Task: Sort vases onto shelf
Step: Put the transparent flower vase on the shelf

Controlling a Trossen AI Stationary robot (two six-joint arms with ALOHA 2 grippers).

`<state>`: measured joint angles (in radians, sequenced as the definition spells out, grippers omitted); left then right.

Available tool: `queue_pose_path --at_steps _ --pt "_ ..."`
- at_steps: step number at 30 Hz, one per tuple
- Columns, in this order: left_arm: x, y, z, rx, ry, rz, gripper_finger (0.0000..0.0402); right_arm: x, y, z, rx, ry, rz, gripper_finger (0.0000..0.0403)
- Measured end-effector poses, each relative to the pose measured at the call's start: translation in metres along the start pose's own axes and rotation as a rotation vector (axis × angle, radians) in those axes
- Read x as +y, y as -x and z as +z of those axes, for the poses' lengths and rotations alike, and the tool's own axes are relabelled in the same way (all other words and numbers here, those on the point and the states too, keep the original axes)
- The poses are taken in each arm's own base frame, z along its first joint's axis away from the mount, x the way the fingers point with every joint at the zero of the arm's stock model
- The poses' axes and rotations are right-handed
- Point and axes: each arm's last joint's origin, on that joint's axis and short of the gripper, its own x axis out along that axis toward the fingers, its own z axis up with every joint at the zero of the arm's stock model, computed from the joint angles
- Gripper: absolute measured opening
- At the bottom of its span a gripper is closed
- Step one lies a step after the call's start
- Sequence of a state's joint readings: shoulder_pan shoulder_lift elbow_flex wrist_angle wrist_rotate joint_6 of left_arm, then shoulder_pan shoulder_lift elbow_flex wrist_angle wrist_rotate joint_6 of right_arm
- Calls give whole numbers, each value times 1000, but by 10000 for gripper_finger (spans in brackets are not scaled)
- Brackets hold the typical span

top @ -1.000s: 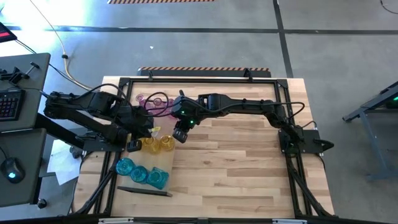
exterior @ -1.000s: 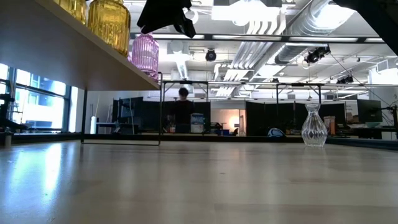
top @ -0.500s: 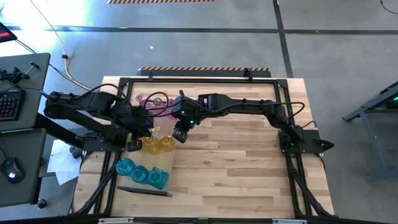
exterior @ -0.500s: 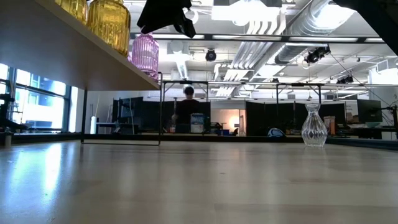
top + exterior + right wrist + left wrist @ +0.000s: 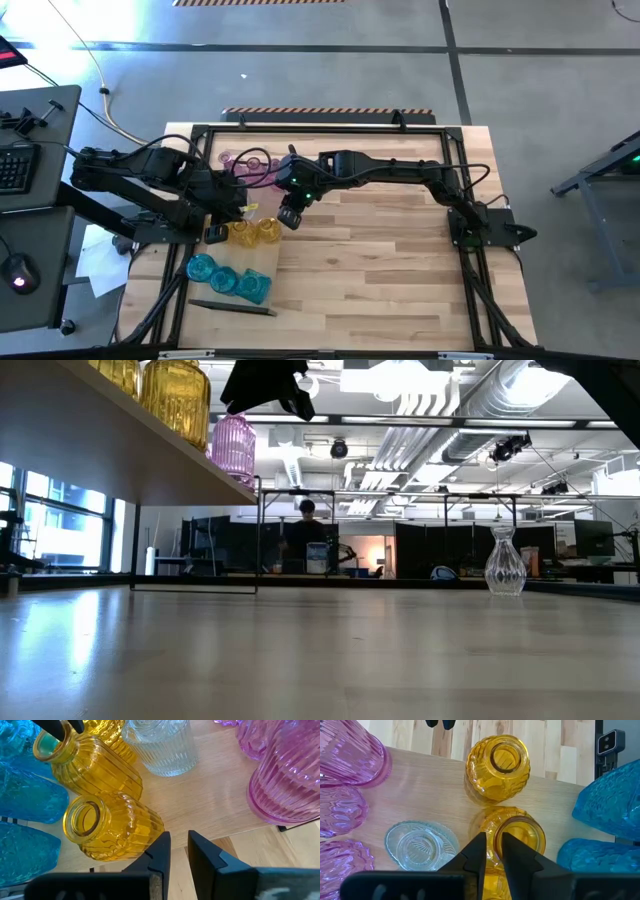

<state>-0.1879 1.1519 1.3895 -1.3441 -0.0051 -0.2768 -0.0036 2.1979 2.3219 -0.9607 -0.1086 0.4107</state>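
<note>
Bright overhead ceiling lights (image 5: pixel 400 400); window glare sheens the tabletop (image 5: pixel 60 630); views sharp.

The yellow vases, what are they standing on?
The yellow vases stand on the shelf, a pale wood board, with pink vases and blue vases beside them. The left hand covers part of one yellow vase.

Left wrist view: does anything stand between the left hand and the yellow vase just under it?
Nothing visible does. The left hand is right at the rim of the yellow vase on the shelf. The clear vase and the second yellow vase stand beside it, not between.
</note>
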Motion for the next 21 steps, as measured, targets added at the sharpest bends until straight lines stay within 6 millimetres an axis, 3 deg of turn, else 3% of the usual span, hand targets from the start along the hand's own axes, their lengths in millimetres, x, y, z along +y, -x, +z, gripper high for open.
queue_pose_path --at_steps 8,21 --pt "0 2 0 -1 0 -11 70 0 0 0 0 0 0 48" --pt "-2 41 10 -141 -44 -18 83 0 0 0 -3 5 -1 48"
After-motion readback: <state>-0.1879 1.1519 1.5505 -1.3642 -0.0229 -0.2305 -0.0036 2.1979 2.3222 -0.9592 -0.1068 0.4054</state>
